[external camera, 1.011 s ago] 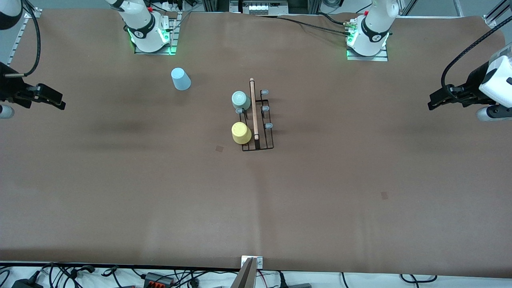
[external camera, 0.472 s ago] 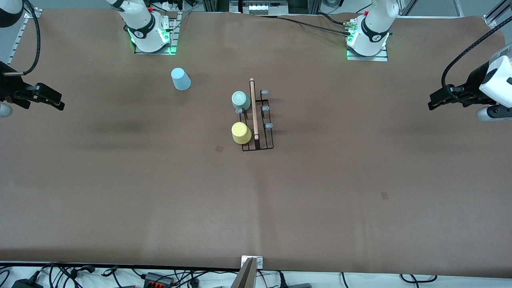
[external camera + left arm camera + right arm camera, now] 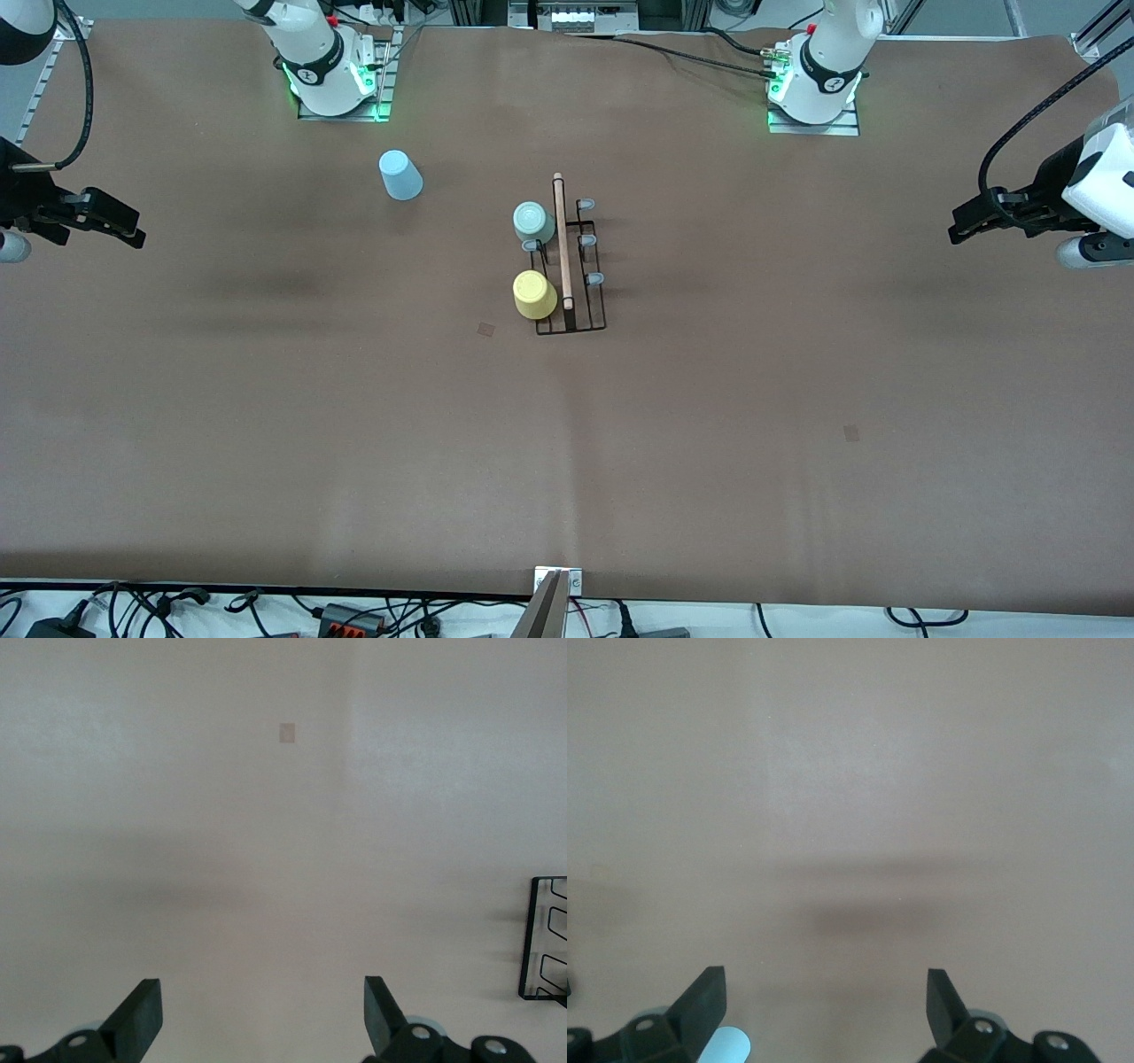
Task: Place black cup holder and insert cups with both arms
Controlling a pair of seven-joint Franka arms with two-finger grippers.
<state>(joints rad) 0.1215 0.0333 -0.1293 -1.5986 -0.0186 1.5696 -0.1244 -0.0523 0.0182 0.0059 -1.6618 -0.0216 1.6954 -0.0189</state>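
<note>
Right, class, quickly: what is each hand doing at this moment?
Left hand: open, holding nothing, over bare table.
Right hand: open, holding nothing, over bare table.

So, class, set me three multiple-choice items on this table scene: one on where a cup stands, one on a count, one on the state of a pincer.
1. Where is the light blue cup?
A. on the black cup holder
B. on the table toward the right arm's end
C. in a pincer

2. How many cups sit on the holder?
A. one
B. two
C. three

3. The left pincer is:
A. open, empty
B. shut on a cup
C. shut on the holder

Key: 1 B, it stands apart from the holder. 2 B, the mint cup and the yellow cup. 3 A, fingers apart, nothing between.
</note>
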